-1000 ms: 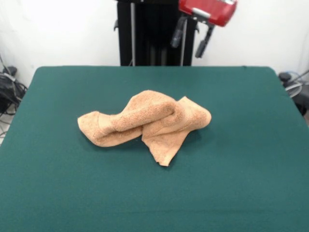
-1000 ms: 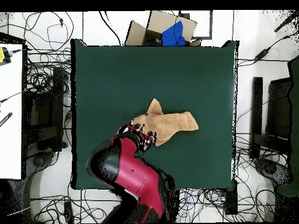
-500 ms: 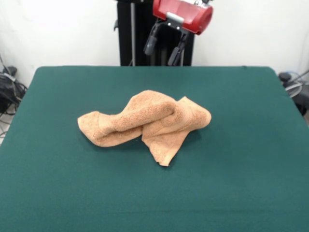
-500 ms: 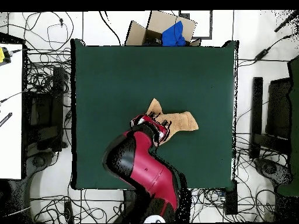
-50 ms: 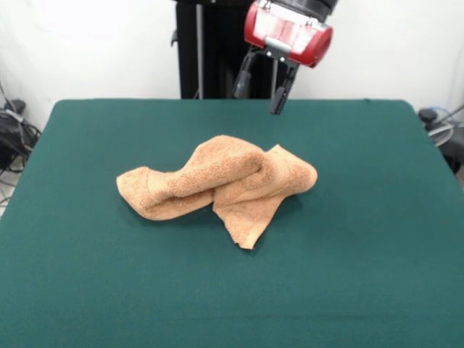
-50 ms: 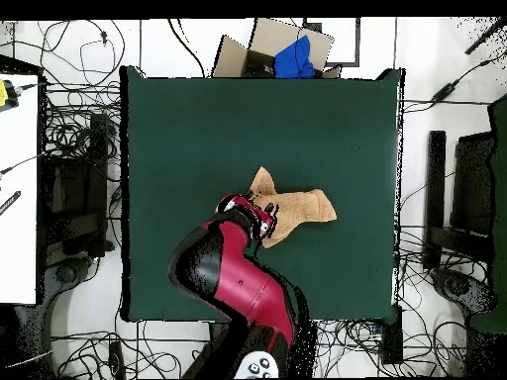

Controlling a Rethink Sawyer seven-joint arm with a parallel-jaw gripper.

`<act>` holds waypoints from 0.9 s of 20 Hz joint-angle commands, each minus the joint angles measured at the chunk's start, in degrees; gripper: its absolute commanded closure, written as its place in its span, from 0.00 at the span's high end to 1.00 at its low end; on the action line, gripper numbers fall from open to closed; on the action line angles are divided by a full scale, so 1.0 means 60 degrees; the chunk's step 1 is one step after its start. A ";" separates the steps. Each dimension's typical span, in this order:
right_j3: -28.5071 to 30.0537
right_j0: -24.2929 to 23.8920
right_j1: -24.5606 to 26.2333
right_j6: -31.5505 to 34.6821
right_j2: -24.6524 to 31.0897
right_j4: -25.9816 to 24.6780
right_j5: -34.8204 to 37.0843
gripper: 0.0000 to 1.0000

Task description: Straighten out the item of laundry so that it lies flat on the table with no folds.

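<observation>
Front view | towel bunched, folded on green desk | gripper above, fingers spread, empty | no legible writing

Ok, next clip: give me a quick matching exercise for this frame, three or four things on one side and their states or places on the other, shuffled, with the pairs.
Things:
1. towel
2. table
3. gripper
4. cardboard box

States or places:
A. open, held in the air above the cloth, empty
B. on the floor beyond the table's edge, with something blue in it
C. bunched and folded over itself
D. dark green top, carrying the cloth

Pairs: 1-C, 2-D, 3-A, 4-B
</observation>
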 commanded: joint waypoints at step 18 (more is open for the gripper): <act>0.0816 -0.0701 0.0232 0.2507 0.2151 -0.0303 -0.0461 1.00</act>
